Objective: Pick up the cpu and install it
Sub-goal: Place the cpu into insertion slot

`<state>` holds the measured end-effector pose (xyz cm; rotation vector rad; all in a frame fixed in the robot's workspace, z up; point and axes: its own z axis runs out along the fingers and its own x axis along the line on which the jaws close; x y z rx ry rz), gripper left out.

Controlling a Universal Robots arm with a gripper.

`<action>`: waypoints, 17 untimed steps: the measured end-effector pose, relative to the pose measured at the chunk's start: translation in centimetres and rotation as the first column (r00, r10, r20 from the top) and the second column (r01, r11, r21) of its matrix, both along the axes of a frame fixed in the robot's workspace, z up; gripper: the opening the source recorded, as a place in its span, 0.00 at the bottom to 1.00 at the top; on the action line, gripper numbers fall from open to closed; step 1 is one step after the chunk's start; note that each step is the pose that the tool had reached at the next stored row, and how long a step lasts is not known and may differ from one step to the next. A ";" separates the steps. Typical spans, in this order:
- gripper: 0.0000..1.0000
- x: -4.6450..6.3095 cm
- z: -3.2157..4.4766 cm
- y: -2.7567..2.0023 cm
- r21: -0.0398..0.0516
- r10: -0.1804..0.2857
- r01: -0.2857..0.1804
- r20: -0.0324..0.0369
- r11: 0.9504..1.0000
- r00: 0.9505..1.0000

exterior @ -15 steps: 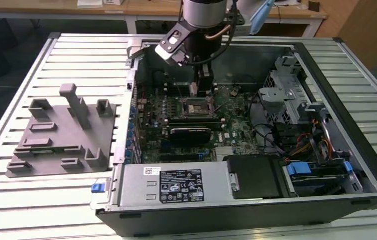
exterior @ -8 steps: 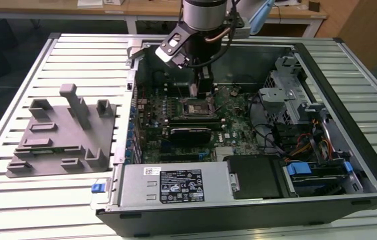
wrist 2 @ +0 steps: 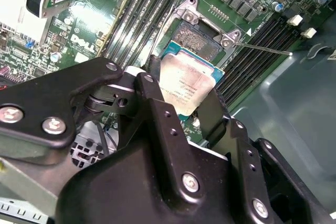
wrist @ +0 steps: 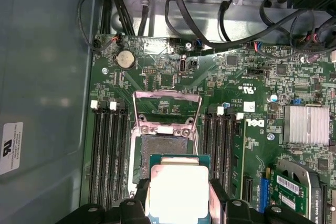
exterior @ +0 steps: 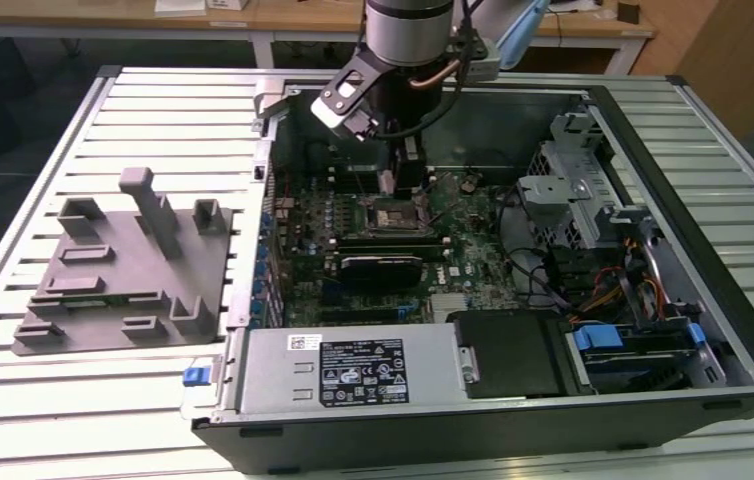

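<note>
A: Hovering over the socket (wrist: 157,148) inside the case (exterior: 697,330), you had the cpu (wrist: 177,190) pinched by two opposite edges in the pincer (wrist: 178,203), silver top up, clear of the board.

B: So by my reading you were mid-carry: pickup done, install not yet. The socket's frame (wrist: 165,111) stood swung open, contacts bare.

A: In the second wrist view, your cpu (wrist 2: 186,85) overlapped only the socket's (wrist 2: 197,38) near corner.

B: Seating it called for centring, squaring its edges to the socket, then a level descent. I'd judge a tilted or offset drop risked bending those contacts.
</note>
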<state>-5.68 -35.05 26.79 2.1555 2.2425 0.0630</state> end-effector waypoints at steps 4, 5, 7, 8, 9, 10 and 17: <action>0.53 0.0 -0.12 0.00 0.000 0.000 0.000 0.000 1.000 1.000; 0.53 0.0 -0.15 0.00 0.000 0.000 0.000 0.000 1.000 1.000; 0.53 0.0 -0.20 0.00 0.000 0.000 0.000 0.000 1.000 1.000; 0.53 0.0 -0.23 0.00 0.000 0.000 0.000 0.000 1.000 1.000; 0.53 0.0 -0.26 0.00 0.000 0.000 0.000 0.000 1.000 1.000; 0.53 0.0 -0.29 0.00 0.000 0.000 0.000 0.000 1.000 1.000; 0.53 0.0 -0.49 0.00 0.000 0.000 0.000 0.000 1.000 1.000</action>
